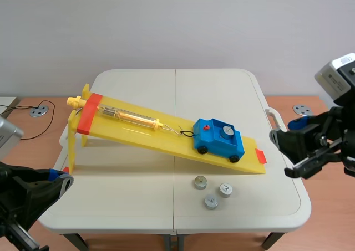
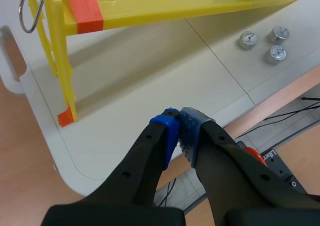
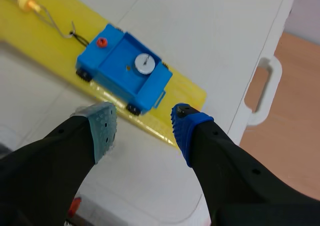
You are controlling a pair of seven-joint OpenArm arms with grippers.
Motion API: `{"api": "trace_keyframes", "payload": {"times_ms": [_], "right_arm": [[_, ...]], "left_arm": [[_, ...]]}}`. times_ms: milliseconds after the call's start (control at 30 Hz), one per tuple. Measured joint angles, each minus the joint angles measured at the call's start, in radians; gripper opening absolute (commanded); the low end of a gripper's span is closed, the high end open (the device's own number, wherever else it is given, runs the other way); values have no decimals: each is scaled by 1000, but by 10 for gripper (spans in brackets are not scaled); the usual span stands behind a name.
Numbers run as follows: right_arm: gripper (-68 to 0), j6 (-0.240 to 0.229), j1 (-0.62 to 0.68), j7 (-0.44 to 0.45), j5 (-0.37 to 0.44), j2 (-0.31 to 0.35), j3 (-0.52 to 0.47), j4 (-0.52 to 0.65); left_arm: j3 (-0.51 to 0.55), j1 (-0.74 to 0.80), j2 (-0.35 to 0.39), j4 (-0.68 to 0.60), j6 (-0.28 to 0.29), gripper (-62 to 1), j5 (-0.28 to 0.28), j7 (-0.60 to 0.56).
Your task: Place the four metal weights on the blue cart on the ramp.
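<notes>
Bright, even, diffuse light from overhead in all three views. White table [image 1: 211,90] well lit, no hard glare. Yellow ramp [image 1: 138,132] throws a soft-edged shadow onto the table beneath it, clearest in the left wrist view under the raised end. Loose weights [image 1: 200,182] carry small bright highlights and short faint shadows. Faint sheen streaks along the ramp's upper surface, centre-left of the scene view.
</notes>
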State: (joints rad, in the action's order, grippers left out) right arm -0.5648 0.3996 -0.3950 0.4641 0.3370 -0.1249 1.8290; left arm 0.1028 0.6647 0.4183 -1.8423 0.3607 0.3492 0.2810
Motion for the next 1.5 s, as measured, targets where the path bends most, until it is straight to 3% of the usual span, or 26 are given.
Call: {"api": "trace_keyframes", "payload": {"times_ms": [167, 367, 767, 1167, 1500], "right_arm": [[-412, -5, 68, -9, -10, 16, 7, 10], [-412, -12, 74, 16, -114, 13, 103, -11], [-412, 5, -59, 102, -284, -107, 256, -245], [-412, 91, -170, 182, -412, -152, 406, -463], [-446, 138, -211, 220, -450, -183, 468, -554]], "left_arm": [[0, 0, 0, 0, 0, -575, 0, 0], [0, 0, 0, 0, 0, -575, 0, 0], [0, 0, 0, 0, 0, -575, 0, 0], [0, 0, 0, 0, 0, -575, 0, 0], [0, 0, 0, 0, 0, -575, 0, 0]]}}
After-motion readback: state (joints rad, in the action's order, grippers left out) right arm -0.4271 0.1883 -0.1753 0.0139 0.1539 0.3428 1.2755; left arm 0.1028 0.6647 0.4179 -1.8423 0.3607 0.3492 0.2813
